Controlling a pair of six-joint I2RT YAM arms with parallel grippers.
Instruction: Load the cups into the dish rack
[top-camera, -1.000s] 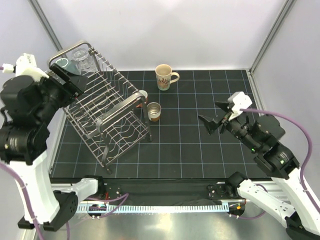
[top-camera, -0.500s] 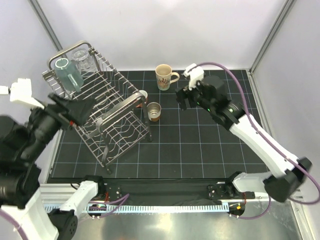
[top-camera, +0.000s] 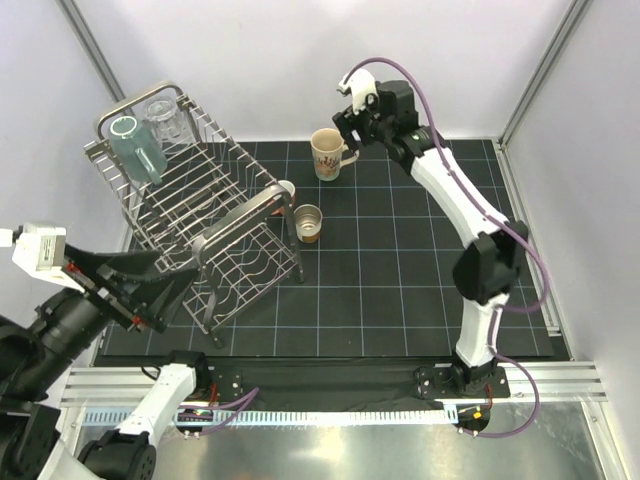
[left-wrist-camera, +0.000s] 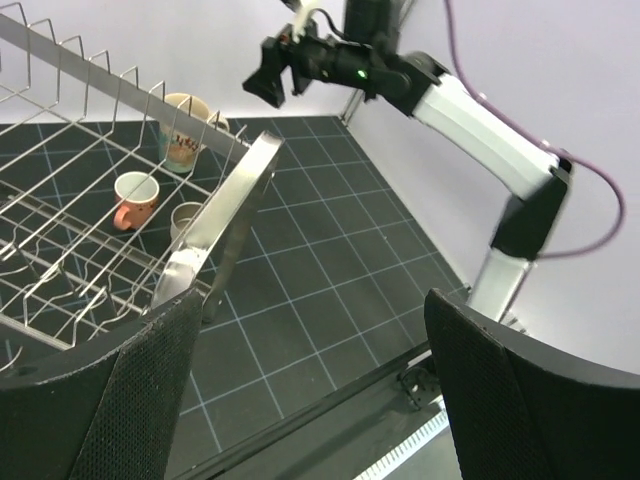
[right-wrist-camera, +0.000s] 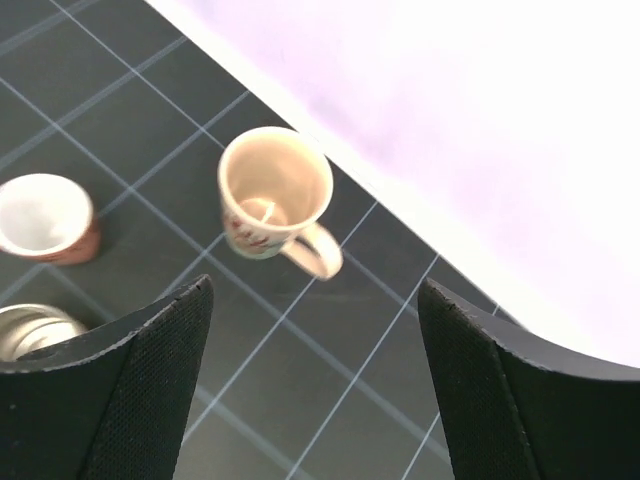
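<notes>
Right gripper (right-wrist-camera: 315, 292): jaws standing wide apart, carrying nothing. You are hanging it above the cream mug (right-wrist-camera: 272, 195), which is standing upright on the black gridded mat (top-camera: 400, 270) near the back wall, its handle pointing away from the dish rack (top-camera: 190, 190).

Handling, as judged: you are best lowering straight down with one finger inside the rim and one outside, on the wall clear of the handle, and closing gently so that the mug is not tipping.

Salmon-pink mug (top-camera: 285, 190) and small brown-based cup (top-camera: 308, 222): waiting on the mat just beside the rack's tubular handle (top-camera: 245, 212).

Grey-teal tumbler (top-camera: 135, 147) and clear glass (top-camera: 163, 118): sitting in the rack's far corner.

Left gripper (top-camera: 165, 290): jaws apart, empty, near the rack's front corner.
</notes>
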